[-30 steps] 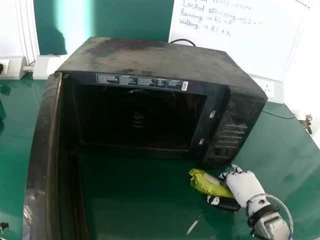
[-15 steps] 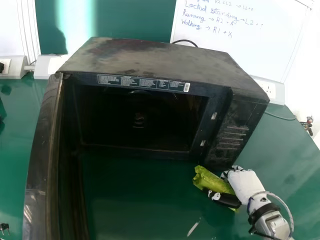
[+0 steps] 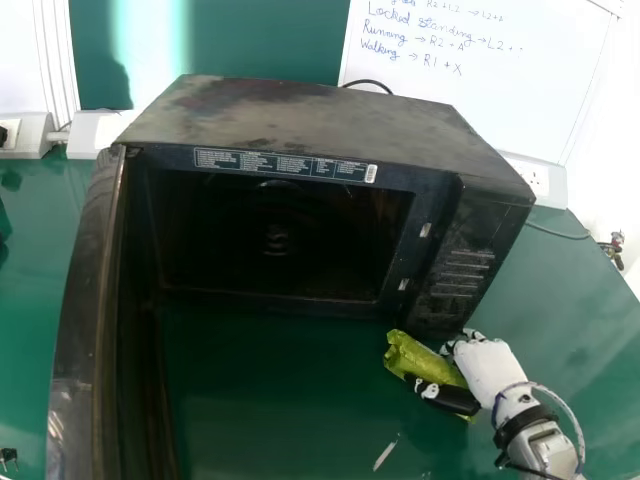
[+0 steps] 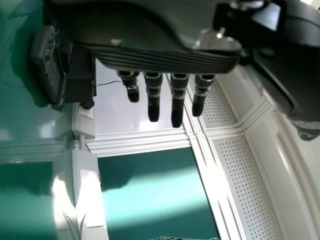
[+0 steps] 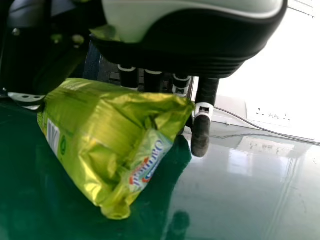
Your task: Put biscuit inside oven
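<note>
In the head view my right hand [image 3: 488, 370] is at the front right of the black oven [image 3: 320, 125], its fingers and dark thumb closed round the green biscuit packet [image 3: 410, 358]. The packet lies at an angle on the table before the oven's control panel, outside the cavity. The oven door [image 3: 85, 300] stands open on the left. In the right wrist view the biscuit packet [image 5: 105, 135] sits between the thumb and the fingers of my right hand [image 5: 201, 130], which partly pass behind it. My left hand [image 4: 177, 100] has straight fingers and holds nothing.
Green table [image 3: 270, 400] spreads before the oven. Behind stand a whiteboard [image 3: 480, 70] and white socket boxes [image 3: 540, 180]. A cable [image 3: 558, 232] runs along the right, and a small dark object [image 3: 8, 457] lies at the lower left.
The right hand's fingers have curled in beside the packet, and the packet has turned and shifted slightly to the right. The oven and its door have stayed put.
</note>
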Motion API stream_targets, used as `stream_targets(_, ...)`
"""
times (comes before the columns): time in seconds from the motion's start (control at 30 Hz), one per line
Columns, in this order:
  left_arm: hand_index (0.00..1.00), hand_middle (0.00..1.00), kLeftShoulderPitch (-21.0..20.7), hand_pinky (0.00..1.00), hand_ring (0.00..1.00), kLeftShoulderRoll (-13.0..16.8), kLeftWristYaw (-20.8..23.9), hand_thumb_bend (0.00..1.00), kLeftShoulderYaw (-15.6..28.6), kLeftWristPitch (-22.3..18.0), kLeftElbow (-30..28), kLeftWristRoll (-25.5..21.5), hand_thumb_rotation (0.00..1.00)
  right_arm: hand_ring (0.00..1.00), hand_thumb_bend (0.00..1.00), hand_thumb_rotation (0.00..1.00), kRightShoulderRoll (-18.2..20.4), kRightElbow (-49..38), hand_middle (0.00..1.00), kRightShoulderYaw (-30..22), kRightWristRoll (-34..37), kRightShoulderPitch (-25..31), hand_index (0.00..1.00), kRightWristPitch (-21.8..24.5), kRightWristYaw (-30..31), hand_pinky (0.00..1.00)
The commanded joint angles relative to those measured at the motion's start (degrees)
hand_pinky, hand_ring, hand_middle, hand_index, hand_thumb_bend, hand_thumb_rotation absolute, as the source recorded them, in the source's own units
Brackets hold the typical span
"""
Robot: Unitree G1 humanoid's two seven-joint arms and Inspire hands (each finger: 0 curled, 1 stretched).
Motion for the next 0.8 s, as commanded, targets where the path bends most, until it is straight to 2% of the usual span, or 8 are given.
stream_targets(0.0,0.97,0.91,0.56,0.97,0.92,0.02,0.25,0.96,0.48,0.19,-1.02,-0.09,1.0,0.29,0.85,0.17,0.24,0.46,0.4,1.6,0.47,1.47,0.55,-0.39,2.05,0.18)
stream_targets(0.07,0.97,0.91,0.55,0.97,0.92,-0.03,0.31,0.95,0.5,0.34,-1.21,-0.26,1.0,0.27,0.85,0.16,0.21,0.97,0.37,1.36,1.46,1.1,0.49,-0.69,2.2,0.17)
stream_targets(0.2,0.96,0.91,0.57,0.96,0.91,-0.45,1.01,0.96,0.46,1.14,-2.16,0.1,1.0,0.3,0.86,0.17,-0.06,1.63,0.41,1.33,2.94,0.41,0.53,-1.08,2.89,0.2)
stream_targets(0.3,0.96,0.91,0.77,0.97,0.91,-0.34,1.09,0.95,0.56,1.23,-2.3,0.09,1.0,0.37,0.88,0.19,0.07,1.42,0.47,1.65,3.12,0.37,0.59,-0.74,3.18,0.25)
stream_targets(0.4,0.95,0.9,0.82,0.96,0.91,-0.46,1.5,0.95,0.59,1.5,-2.59,0.3,1.0,0.35,0.87,0.17,0.54,1.89,0.44,2.09,3.08,0.25,0.55,-0.65,2.96,0.24)
stream_targets(0.43,0.95,0.9,0.84,0.97,0.91,-0.52,1.62,0.96,0.59,1.56,-2.7,0.33,1.0,0.32,0.71,0.16,0.74,2.13,0.4,2.3,2.95,0.18,0.52,-0.5,2.87,0.21)
stream_targets(0.5,0.95,0.9,0.94,0.97,0.92,-0.47,1.52,0.96,0.55,1.48,-2.8,0.25,1.0,0.27,0.56,0.14,0.89,2.9,0.35,2.77,2.8,-0.08,0.48,-0.73,2.45,0.17)
stream_targets(0.77,0.97,0.91,1.22,0.97,0.92,0.04,0.33,0.95,0.77,0.56,-2.28,-1.03,1.0,0.22,0.53,0.14,1.24,5.48,0.3,3.05,6.04,-1.94,0.47,-0.47,4.03,0.16)
